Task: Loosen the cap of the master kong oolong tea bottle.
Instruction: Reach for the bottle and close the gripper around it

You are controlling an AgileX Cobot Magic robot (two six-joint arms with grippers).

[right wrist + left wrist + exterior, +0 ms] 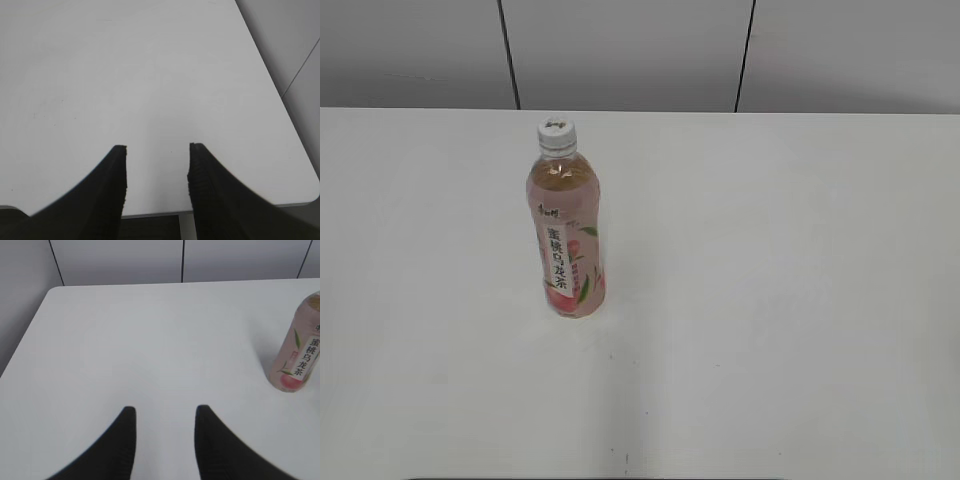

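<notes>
Right of the open, empty left pincer (162,412), the tall pink-labelled clear plastic tea bottle (297,357) stands upright, white round cap (557,131) on; right pincer (157,150) likewise open, empty.

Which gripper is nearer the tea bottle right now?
Left. The bottle stands ahead and to the right of the left gripper, apart from it. The right gripper sees only bare table, no bottle.

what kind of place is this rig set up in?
Likely a lab or test bench, not a home: a bare white table, plain grey panelled wall behind, and one tea bottle standing alone as the only prop.
</notes>
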